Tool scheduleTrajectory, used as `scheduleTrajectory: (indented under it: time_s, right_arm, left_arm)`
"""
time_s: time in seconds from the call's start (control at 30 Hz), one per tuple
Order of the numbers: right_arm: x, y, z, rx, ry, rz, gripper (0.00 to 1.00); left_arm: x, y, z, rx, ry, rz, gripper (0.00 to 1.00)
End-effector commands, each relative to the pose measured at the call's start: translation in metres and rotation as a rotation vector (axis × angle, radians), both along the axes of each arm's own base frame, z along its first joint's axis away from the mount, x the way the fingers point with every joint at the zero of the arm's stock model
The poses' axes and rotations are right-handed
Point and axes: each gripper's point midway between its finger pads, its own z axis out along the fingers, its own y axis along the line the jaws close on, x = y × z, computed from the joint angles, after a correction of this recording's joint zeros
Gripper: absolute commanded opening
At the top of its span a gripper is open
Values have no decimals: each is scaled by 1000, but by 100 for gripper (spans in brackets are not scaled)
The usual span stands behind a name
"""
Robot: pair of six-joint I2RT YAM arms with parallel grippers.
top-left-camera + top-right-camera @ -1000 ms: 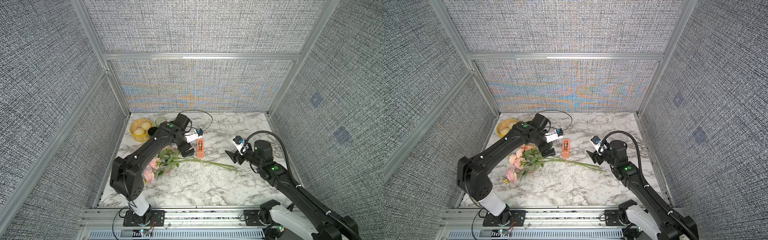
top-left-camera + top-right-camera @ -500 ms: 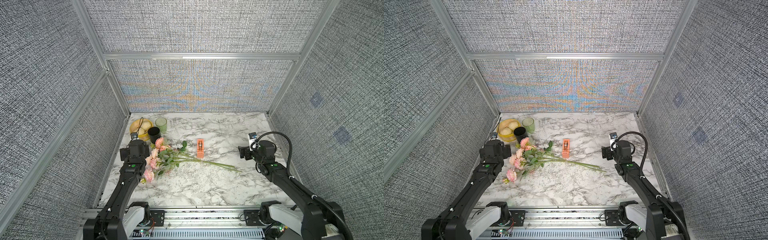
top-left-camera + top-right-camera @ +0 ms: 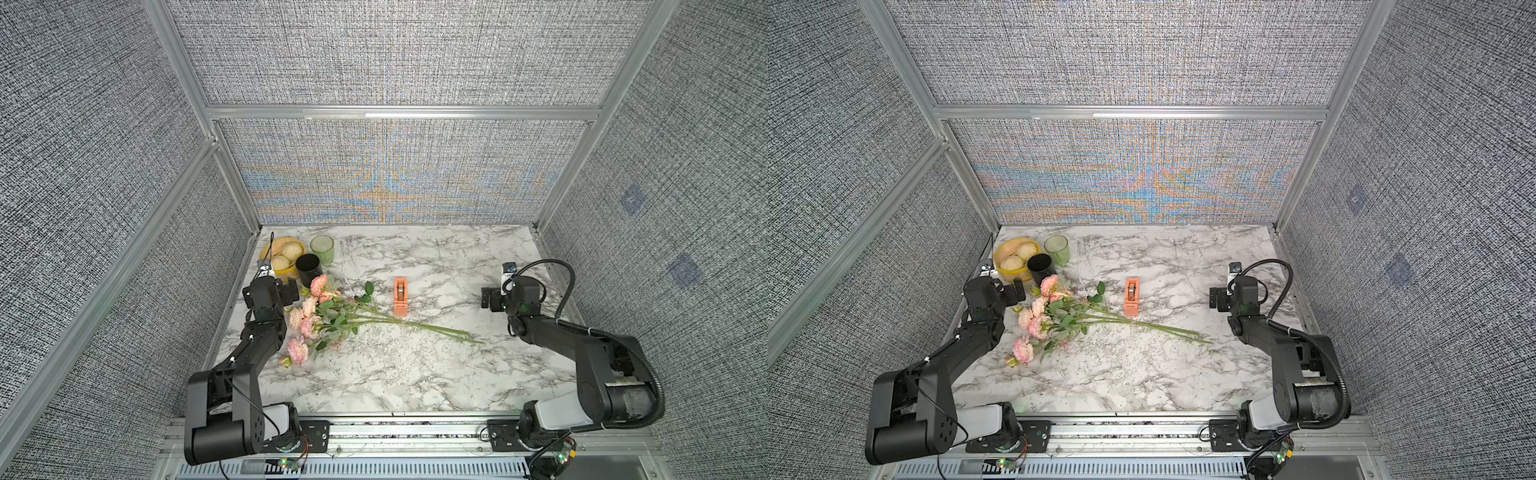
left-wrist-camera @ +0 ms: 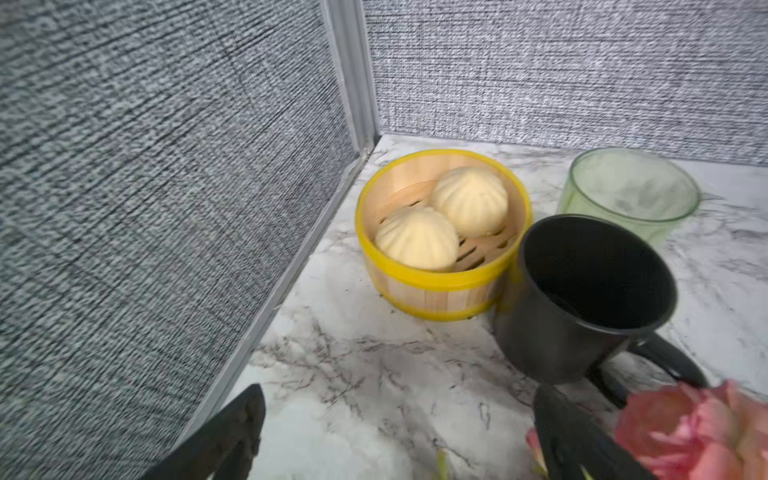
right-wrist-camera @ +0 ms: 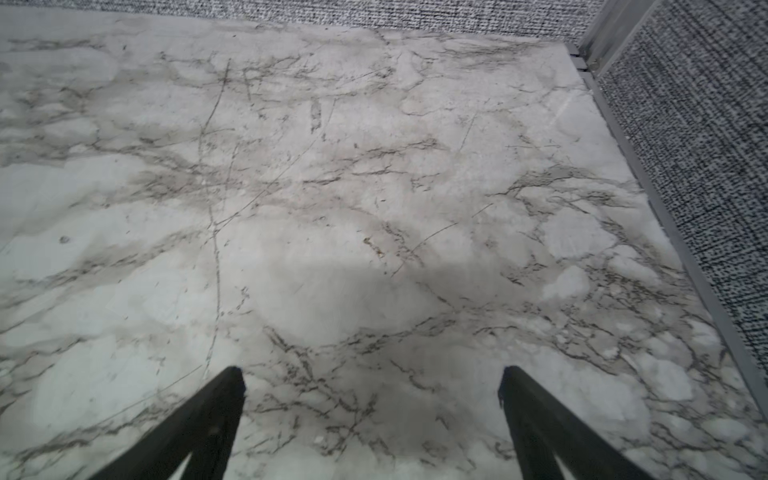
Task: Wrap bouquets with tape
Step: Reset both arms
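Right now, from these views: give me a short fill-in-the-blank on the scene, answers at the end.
1. The steamer basket holds ___ buns.
2. The mug beside it is ___.
3. The bouquet lies with its blooms toward the ___ pincer.
4. The left pincer and right pincer both stand ___, and the tape dispenser sits on the table.

Missing words: two; black; left; open.

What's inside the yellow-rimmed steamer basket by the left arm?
Two pale buns sit in the steamer basket on its slatted floor. Whatever lies under them is covered.
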Motion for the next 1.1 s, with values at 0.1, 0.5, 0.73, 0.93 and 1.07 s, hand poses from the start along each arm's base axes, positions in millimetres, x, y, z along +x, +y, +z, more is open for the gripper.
scheduleTrajectory:
  time_s: [0.1,0.5,0.73,0.93,1.07]
  right_arm:
    - [-13,11,6,26,-232,53,99]
    - [-5,11,1,14,-140,43,99]
    - [-5,11,1,14,-139,42,99]
    - [-6,11,0,14,-138,42,99]
    - [-5,11,0,14,-138,42,99]
  left_arm:
    - [17,-31,16,-28,-252,-187,100]
    - [27,-37,-11,-37,-212,-223,100]
    - [23,-37,3,-30,-233,-227,100]
    - [-14,-19,23,-64,-63,-84,100]
    - [-37,-27,10,-126,-100,-92,100]
